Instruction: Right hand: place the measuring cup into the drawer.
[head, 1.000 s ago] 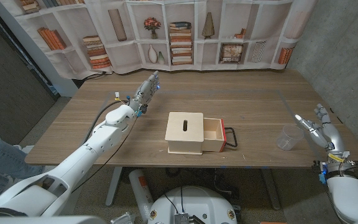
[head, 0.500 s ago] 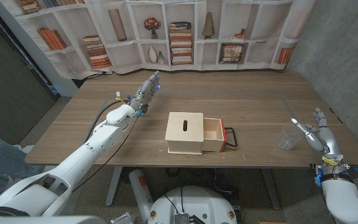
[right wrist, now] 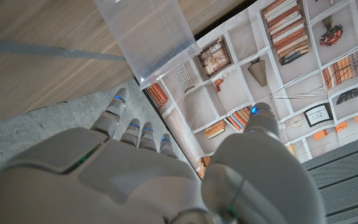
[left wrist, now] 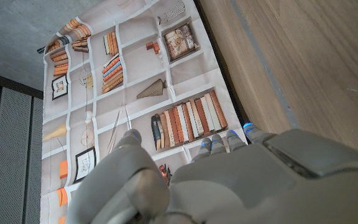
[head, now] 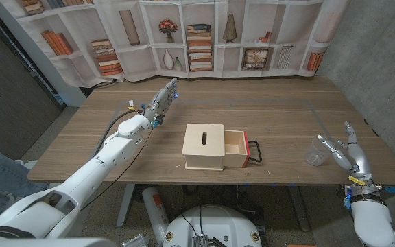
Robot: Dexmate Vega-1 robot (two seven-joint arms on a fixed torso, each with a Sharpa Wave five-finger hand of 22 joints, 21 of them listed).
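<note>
The clear plastic measuring cup [head: 317, 151] stands upright on the table near its right edge; it also appears close up in the right wrist view [right wrist: 146, 32]. My right hand [head: 344, 151] is just to the right of the cup, fingers spread, holding nothing. The light wooden box [head: 205, 146] sits mid-table with its drawer [head: 235, 148] pulled out to the right, a black-and-red handle [head: 256, 151] at its end. My left hand [head: 162, 96] hovers over the far left part of the table, fingers extended, empty.
A printed bookshelf backdrop [head: 197, 38] hangs behind the table. A grey wall [head: 382, 68] stands close on the right. Bare tabletop [head: 286, 116] lies between the drawer and the cup.
My right hand has lowered a little, ending beside the cup. The cup, box and left arm have stayed put.
</note>
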